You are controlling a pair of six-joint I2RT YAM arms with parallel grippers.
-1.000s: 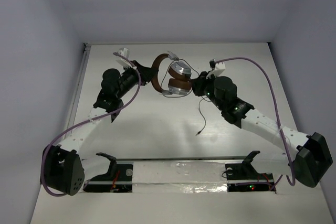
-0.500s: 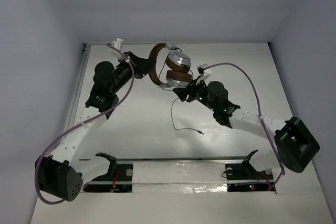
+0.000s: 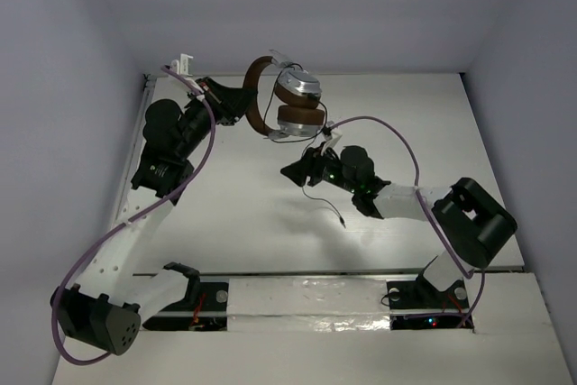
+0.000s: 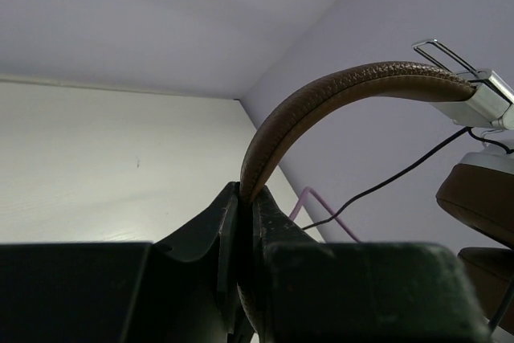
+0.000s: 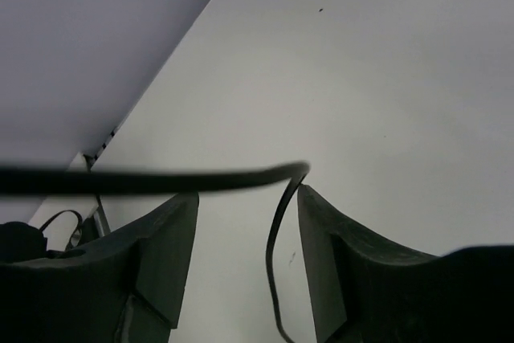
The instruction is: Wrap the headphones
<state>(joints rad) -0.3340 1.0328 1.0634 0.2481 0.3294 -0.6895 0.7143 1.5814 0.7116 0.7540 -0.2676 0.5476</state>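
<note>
1. The left gripper [image 3: 236, 105] is clamped shut on the brown headband [image 4: 337, 90] near the far edge of the bench [image 3: 225, 223], towards its far-left corner. In the wrist view its fingers [image 4: 201, 226] press the band from both sides with no gap.
2. The headphones [image 3: 287, 107] hang from that grip just right of the gripper, lifted above the bench at its far edge. The headband arches upward, and the silver ear cups [image 3: 297, 89] with their brown pads sit one over the other.
3. The thin black cable [image 3: 309, 152] drops from the cups towards the middle of the bench.
4. The right gripper [image 3: 290, 172] sits near the middle of the bench, on the near side of the headphones, with its fingers [image 5: 165, 255] spread apart. In its wrist view the cable crosses in front of one finger, bends, and falls through the gap. Whether it touches either finger cannot be told.
5. The cable's loose end [image 3: 343, 221] lies just right of that gripper, towards the near edge.
</note>
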